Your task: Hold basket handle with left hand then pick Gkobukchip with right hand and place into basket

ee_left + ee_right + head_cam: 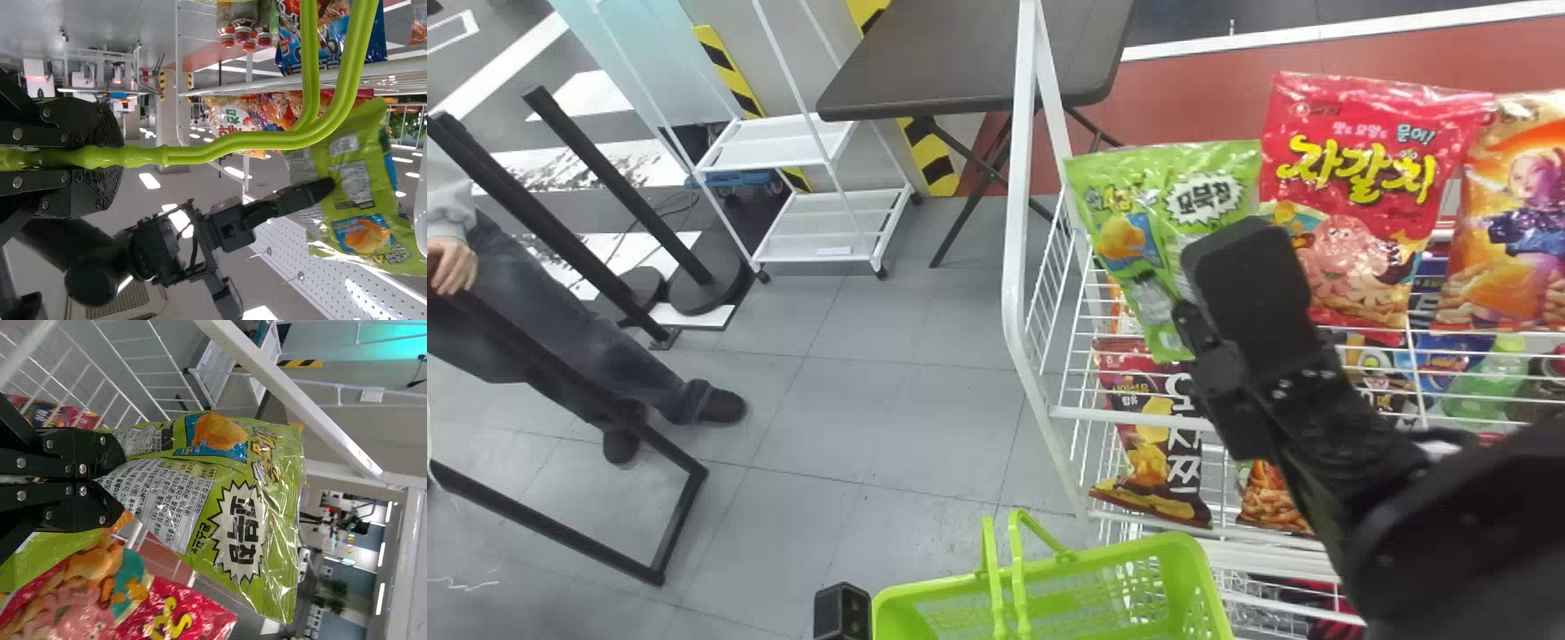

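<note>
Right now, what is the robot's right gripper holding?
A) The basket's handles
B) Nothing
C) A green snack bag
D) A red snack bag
C: the right gripper pinches the gathered end of the green bag, while the left gripper is the one closed on the handles.

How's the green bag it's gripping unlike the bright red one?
The green bag is pinched in the right gripper; the red bag sits on the rack. The green bag shows black lettering on a white burst; the red bag, big yellow lettering. Both are shiny.
</note>
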Controlling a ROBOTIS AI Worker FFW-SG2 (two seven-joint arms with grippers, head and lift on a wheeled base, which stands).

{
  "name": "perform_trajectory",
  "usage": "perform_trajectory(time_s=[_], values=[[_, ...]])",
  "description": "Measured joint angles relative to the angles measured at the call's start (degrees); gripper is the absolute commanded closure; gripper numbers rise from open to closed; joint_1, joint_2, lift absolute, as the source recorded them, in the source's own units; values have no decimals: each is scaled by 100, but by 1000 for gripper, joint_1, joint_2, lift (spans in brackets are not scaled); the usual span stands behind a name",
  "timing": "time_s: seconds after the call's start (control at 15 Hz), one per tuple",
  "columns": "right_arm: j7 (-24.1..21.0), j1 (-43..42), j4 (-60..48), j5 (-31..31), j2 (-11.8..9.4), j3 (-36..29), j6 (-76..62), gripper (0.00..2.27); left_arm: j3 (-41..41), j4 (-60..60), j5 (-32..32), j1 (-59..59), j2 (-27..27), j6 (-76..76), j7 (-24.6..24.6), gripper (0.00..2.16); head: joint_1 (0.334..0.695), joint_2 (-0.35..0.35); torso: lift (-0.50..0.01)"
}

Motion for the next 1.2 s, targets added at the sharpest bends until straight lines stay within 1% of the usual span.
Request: perform_trajectory(time_s=[0.13, 0.27, 0.33, 0.4, 0.47, 0.6, 0.67, 0.73, 0.8, 0.87, 1.0, 1.07, 1.13, 1.2], values=[[3, 247, -678, -133, 0, -140, 913, 2260, -28, 15, -12, -24, 0, 0, 16, 2152, 695, 350, 0], [3, 510, -1215, -187, -3, -343, 1533, 2260, -73, 18, -23, -43, 0, 0, 30, 2152, 695, 317, 0], [10, 667, -1456, -314, -49, -521, 1784, 2260, -99, 19, -28, -51, 0, 0, 33, 2152, 695, 301, 0], [18, 835, -1704, -598, -144, -782, 2073, 2260, -117, 19, -34, -58, 0, 0, 35, 2152, 695, 280, 0], [37, 999, -1960, -920, -253, -1056, 2402, 2260, -128, 19, -39, -62, 0, 1, 39, 2152, 695, 242, 0], [136, 1317, -2430, -1513, -398, -1566, 2898, 2260, -133, 19, -43, -62, 0, 7, 40, 2152, 695, 215, 0], [200, 1478, -2609, -1934, -441, -1858, 2967, 2260, -139, 19, -43, -62, 0, 6, 50, 2152, 695, 211, 0], [334, 1601, -2706, -2321, -460, -2099, 2991, 2260, -151, 19, -43, -62, 0, 3, 61, 2152, 695, 214, 0], [447, 1719, -2766, -2711, -465, -2314, 3001, 2260, -172, 19, -43, -64, 0, 0, 71, 2152, 695, 242, 0], [508, 1812, -2793, -2997, -466, -2438, 3004, 2260, -189, 19, -43, -68, -4, 0, 81, 2152, 695, 254, 0], [659, 1998, -2804, -3245, -466, -2492, 3007, 2260, -197, 19, -43, -72, -11, 5, 81, 2152, 695, 286, 0], [764, 2101, -2764, -3278, -466, -2456, 3007, 2260, -196, 19, -43, -72, -13, 6, 75, 2152, 695, 326, 0], [842, 2166, -2665, -3287, -466, -2383, 3007, 2260, -194, 19, -41, -75, -15, 6, 70, 2152, 695, 350, 0], [902, 2212, -2486, -3289, -466, -2258, 3007, 2260, -195, 19, -38, -83, -17, 9, 67, 2152, 695, 350, 0]])
